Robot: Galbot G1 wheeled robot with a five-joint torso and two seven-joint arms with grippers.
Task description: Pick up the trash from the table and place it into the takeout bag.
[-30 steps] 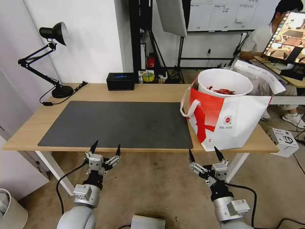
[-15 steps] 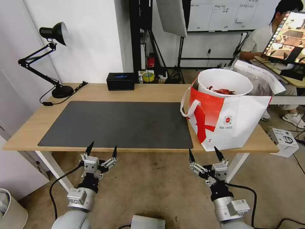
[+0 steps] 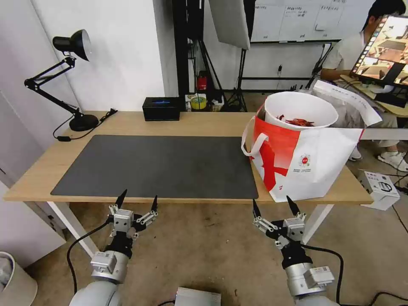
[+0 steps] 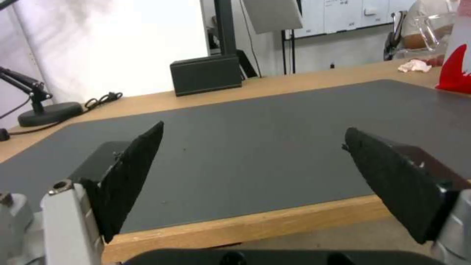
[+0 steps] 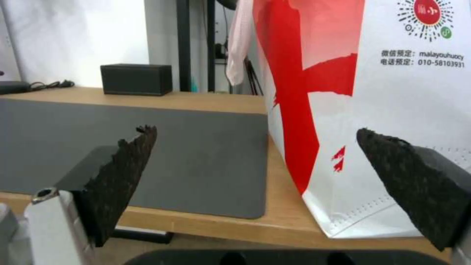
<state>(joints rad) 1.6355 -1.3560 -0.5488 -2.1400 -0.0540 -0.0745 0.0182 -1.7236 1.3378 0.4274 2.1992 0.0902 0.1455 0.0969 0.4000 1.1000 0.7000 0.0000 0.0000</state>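
The takeout bag stands on the right end of the table, white and red, with a white bowl of red shells sitting in its open top. In the left wrist view a crumpled white tissue lies on the wood beside the bag's red side, with clear plastic behind it. My left gripper hangs open and empty just in front of the table's front edge, facing the dark mat. My right gripper is open and empty in front of the bag.
A black tissue box and a desk lamp stand at the back of the table. A white box lies on the floor at the right, a bin at the lower left. White table legs flank both arms.
My left gripper has drawn back a little toward me and to the left. The right arm, the bag and the bowl have not moved.
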